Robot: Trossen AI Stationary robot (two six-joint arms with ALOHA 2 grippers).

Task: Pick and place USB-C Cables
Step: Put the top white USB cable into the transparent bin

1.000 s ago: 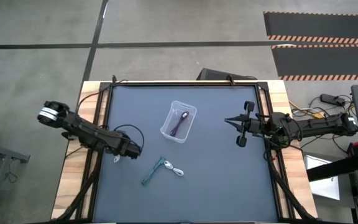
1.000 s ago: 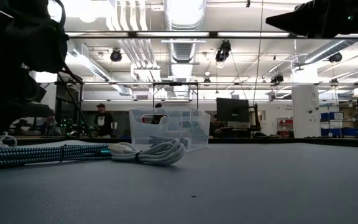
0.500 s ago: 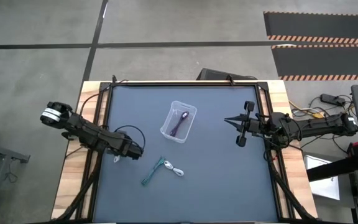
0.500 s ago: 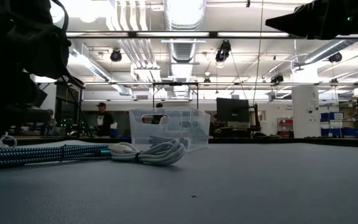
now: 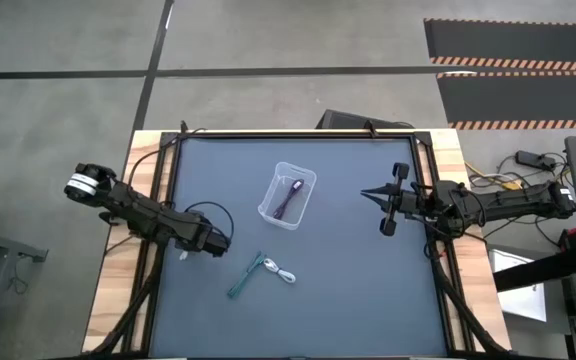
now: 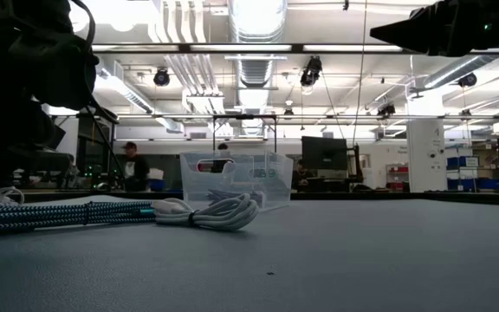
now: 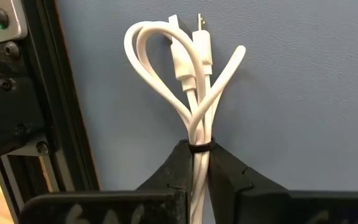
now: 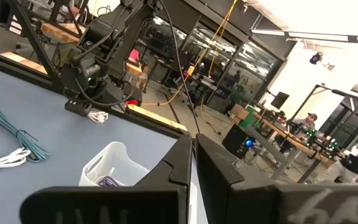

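Note:
Three cables lie on the blue mat. A white USB-C cable bundle (image 7: 188, 74) lies at the mat's left edge, next to the black frame rail, with my left gripper (image 7: 199, 163) shut on it; the high view shows it as a white speck (image 5: 186, 256). A teal cable (image 5: 243, 278) and a second white cable (image 5: 286, 274) lie side by side near the middle front. A purple cable (image 5: 290, 197) lies inside the clear bin (image 5: 271, 208). My right gripper (image 5: 368, 195) hovers shut, right of the bin. My left gripper pinches the white bundle at its black tie band (image 7: 199, 147) between its two fingers, which lie along the bundle. The loops and plugs stretch out beyond the fingertips and lie flat on the mat. The bundle's other end is hidden behind the fingers.
A black frame rail (image 7: 61, 124) runs close beside the held cable. Bare mat spreads right of the bin and along the front edge. In the low view the bin (image 6: 236, 180) stands behind the teal cable (image 6: 59, 213) and white cable (image 6: 210, 212). People stand in the room beyond.
My left arm has sunk a little over the white cable at the mat's left edge. The other cables, the bin and my right arm have stayed where they were.

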